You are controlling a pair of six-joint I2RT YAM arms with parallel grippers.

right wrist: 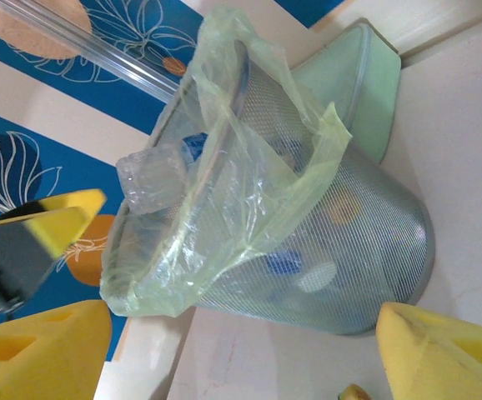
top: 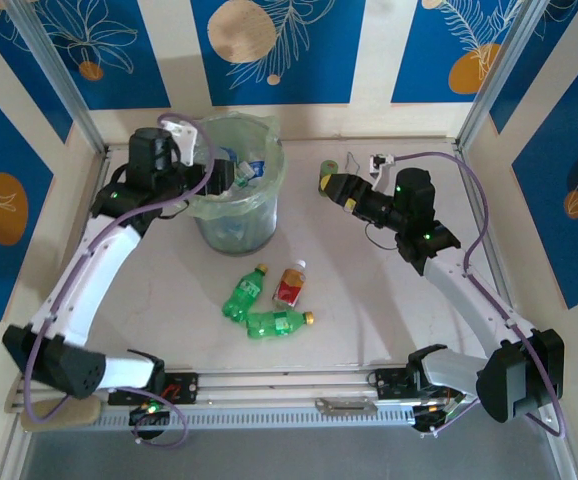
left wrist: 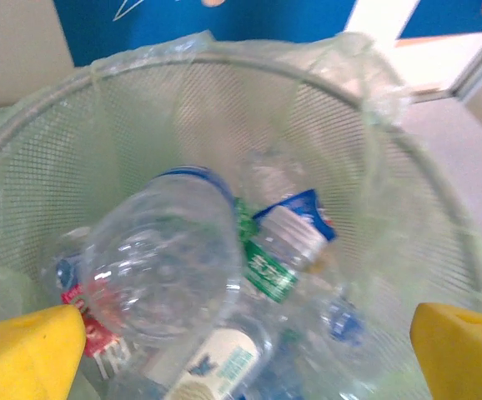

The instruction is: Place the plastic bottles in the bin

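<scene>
The bin [top: 235, 210], a pale-green mesh bucket lined with a thin bag, stands at the back left with several plastic bottles inside [left wrist: 283, 250]. My left gripper [top: 225, 174] hangs over its mouth, open [left wrist: 241, 358]. A clear bottle [left wrist: 162, 258] lies loose just below the left gripper's yellow fingertips [left wrist: 24, 354], bottom toward the camera. On the table in front lie a green bottle [top: 244, 296], a red-labelled bottle [top: 290, 284] and another green bottle [top: 279, 323]. My right gripper [top: 329, 186] is to the right of the bin [right wrist: 324, 233], open with nothing between its fingers [right wrist: 245, 358].
A short olive-green cylinder [top: 326, 172] lies at the back near the right gripper. Blue-and-cream walls close off the table at the back and both sides. A metal rail [top: 299, 390] runs along the front edge.
</scene>
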